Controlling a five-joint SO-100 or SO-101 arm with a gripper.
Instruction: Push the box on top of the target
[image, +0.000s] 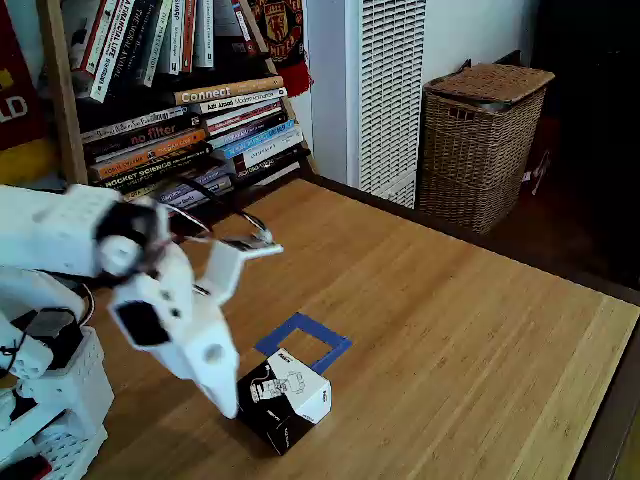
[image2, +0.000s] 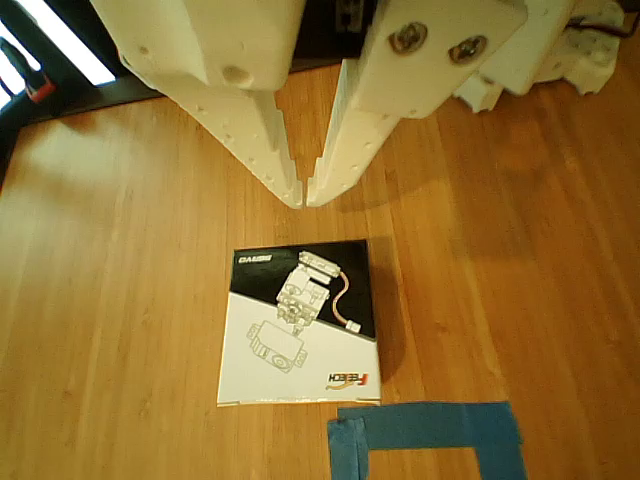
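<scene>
Mid-push, looks like. Fingers (image2: 304, 197) pinched nearly shut, holding nothing, tips just behind the box (image2: 300, 325). Box sitting on the bench (image2: 120, 300), blue tape target (image2: 430, 428) just past its far corner, offset sideways. Next: nudge forward and across.

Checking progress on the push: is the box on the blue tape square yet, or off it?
Off it. In the other view the box lies beside the tape square, only their corners close.

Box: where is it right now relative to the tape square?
In the fixed view the box sits on the table, just in front of the target, not on it. The gripper is at its left side.
</scene>
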